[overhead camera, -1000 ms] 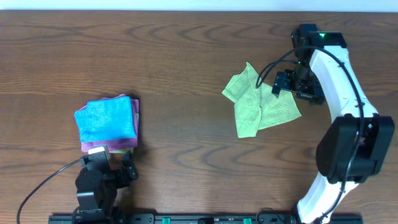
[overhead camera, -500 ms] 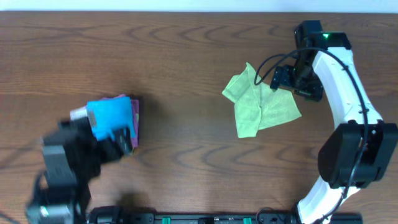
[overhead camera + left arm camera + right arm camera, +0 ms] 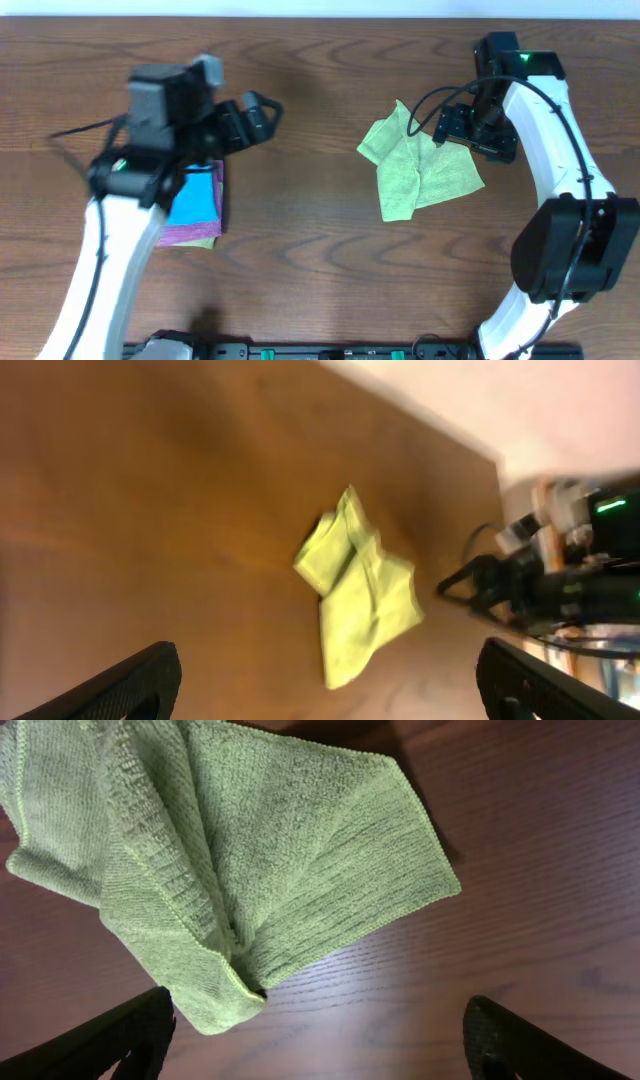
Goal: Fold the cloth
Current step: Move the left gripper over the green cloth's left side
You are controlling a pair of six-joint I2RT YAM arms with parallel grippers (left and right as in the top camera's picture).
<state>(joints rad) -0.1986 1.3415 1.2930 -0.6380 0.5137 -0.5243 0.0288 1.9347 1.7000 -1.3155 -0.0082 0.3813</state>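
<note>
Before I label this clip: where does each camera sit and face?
Overhead: fixed above the table, looking straight down; left arm and right arm show.
Left wrist: on the raised left arm, facing the green cloth and right arm; left gripper fingertips at bottom.
Right wrist: close above the green cloth, facing down; right gripper fingertips at bottom.
Shared: all show the green cloth.

I am counting four cloths on the one wooden table. A single loose green cloth is lying toward 3 o'clock. Three folded ones are sitting in one stack toward 9 o'clock: one blue cloth, one purple cloth, and one yellow-green cloth showing only as an edge underneath. I am also seeing two arms, each carrying one gripper: the left gripper and the right gripper.
</note>
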